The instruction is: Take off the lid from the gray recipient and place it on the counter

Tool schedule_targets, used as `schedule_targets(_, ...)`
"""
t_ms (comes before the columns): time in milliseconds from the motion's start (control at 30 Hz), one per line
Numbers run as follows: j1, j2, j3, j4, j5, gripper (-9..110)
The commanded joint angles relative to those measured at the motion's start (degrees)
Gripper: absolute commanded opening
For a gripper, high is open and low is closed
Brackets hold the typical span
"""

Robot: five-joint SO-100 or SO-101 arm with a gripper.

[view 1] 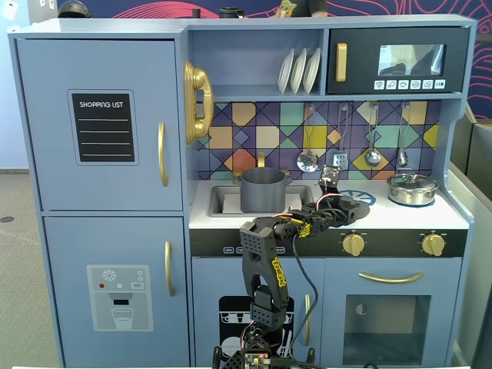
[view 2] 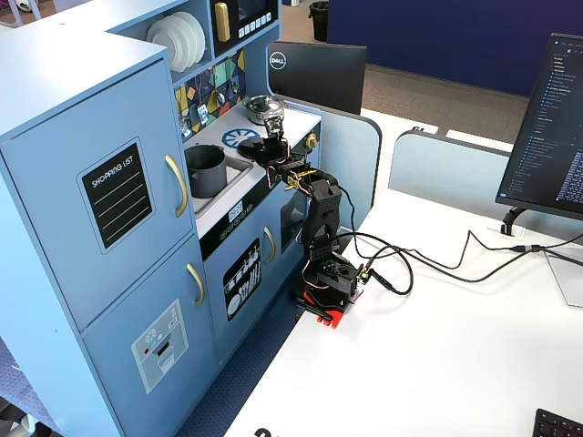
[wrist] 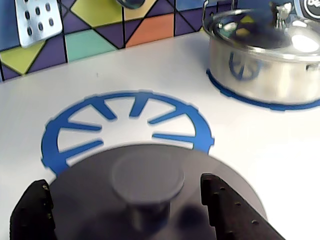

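Matte gray surfaces mark the task items. In a fixed view from the front, one gray recipient (view 1: 264, 190) stands open-topped in the inset sink of the counter (view 1: 415, 217). One shiny pot (view 1: 412, 188) with its own lid sits at the right of the counter. One arm reaches up from below; its tool (view 1: 347, 203) hovers over the blue burner print (view 1: 361, 197), which is partly hidden behind it. The lid (view 1: 347, 201) shows only as a dark sliver at the tool. Three white plates (view 1: 299, 71) stand on the shelf. Four utensils hang on the tiled wall; the second is partly hidden by the arm.

Wrist view: one lid (wrist: 90, 195), cut off by the lower edge, lies over the near part of the burner print (wrist: 125, 120). The tool (wrist: 127, 212) has two black fingers (wrist: 225, 205) spread, one at each side of the center knob (wrist: 147, 179); contact with the knob cannot be confirmed. The shiny pot (wrist: 265, 70) is cut off at right.

Fixed view from the side: one recipient (view 2: 206, 169) without lid stands in the sink. The tool (view 2: 269, 146) is over the counter (view 2: 296, 118) at the burner print (view 2: 239, 137). The lid (view 2: 261, 148) is a dark shape beneath it, too small to resolve. The bench (view 2: 437, 364) carries the arm base.
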Motion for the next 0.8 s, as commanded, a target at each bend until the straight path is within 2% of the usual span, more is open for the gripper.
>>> schedule_targets(0,0.0,5.62,-7.56,3.25,0.44,30)
schedule_targets(133,-0.35,12.48,-8.7,11.07,0.88,28)
schedule_targets(200,-1.23,19.34,-6.59,18.46,0.7,21)
schedule_targets(367,-7.03,38.67,-3.52,53.0,4.39,0)
schedule_targets(433,-10.81,45.0,-2.64,64.95,7.73,0)
schedule_targets(567,-20.21,55.28,3.25,79.19,8.61,0)
schedule_targets(667,-25.84,59.94,9.76,86.31,4.66,0)
schedule_targets(767,-30.41,63.72,18.72,86.66,7.21,0)
